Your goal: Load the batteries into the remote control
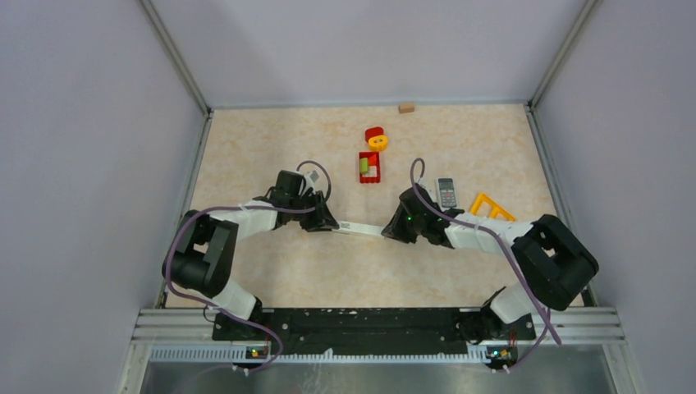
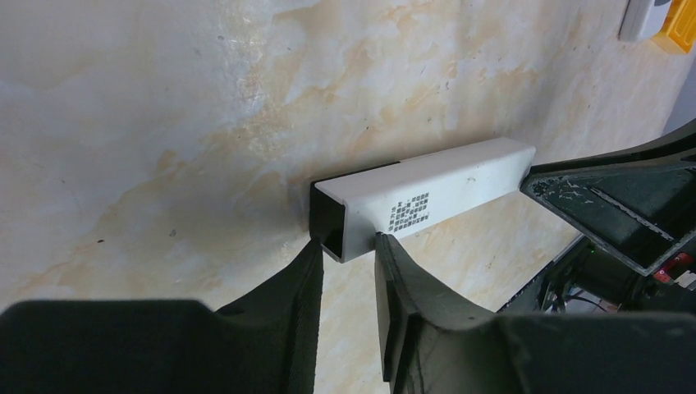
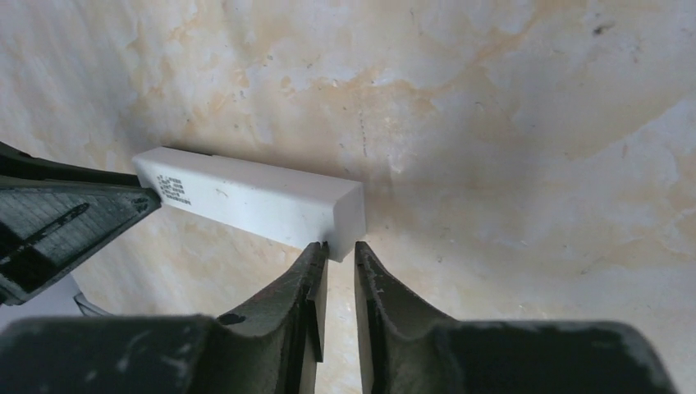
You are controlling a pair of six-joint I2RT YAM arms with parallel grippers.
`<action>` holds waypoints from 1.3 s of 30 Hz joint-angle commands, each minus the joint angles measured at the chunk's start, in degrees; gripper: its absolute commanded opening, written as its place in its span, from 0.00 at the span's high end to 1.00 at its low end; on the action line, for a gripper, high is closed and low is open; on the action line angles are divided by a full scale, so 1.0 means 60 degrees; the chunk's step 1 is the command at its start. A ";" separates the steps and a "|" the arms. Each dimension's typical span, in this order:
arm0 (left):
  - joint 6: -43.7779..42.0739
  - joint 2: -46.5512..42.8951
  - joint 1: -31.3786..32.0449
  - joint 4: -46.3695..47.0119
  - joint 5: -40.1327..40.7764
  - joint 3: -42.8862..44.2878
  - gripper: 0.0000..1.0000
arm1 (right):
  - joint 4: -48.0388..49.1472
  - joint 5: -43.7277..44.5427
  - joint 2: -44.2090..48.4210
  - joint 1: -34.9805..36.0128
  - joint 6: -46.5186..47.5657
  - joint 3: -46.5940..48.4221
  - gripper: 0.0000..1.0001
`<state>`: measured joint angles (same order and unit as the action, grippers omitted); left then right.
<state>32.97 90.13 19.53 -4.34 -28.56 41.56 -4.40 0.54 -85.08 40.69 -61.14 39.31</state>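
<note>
Left hand [image 2: 349, 246] and right hand [image 3: 336, 250] sat nearly together at box [image 2: 435, 185] ends; I couldn't tell if they gripped. Needed a firm, level hold first.

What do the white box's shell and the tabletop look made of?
The white box: likely moulded plastic, matte white, with crisp square edges, a printed code and a dark hollow end. The tabletop: beige marble pattern, probably laminate or vinyl, with a soft sheen and fine scuffs.
</note>
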 commanded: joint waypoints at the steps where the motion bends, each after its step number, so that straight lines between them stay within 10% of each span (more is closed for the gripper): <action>1: -0.0017 -0.0176 -0.0062 0.0233 -0.0237 -0.0060 0.71 | 0.0381 -0.0059 -0.0280 -0.0057 0.0135 0.0364 0.84; 14: 0.0520 0.0201 -0.0113 0.1516 -0.0693 -0.0578 1.00 | 0.0191 -0.0559 -0.0820 0.0030 0.0061 0.0582 0.93; 23: 0.0555 0.0065 -0.0505 0.1331 -0.0530 -0.0487 1.00 | -0.0128 -0.0253 -0.0689 0.0060 0.0370 0.0922 0.80; 39: 0.0377 -0.1903 -0.0872 -0.1531 0.1749 0.2034 0.15 | -0.2025 -0.2228 -0.1331 0.0095 0.7843 0.4372 0.29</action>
<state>35.62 84.18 15.62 -7.18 -25.36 51.03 -12.71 -5.34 -88.44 40.49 -31.38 59.68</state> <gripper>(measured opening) 0.747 0.689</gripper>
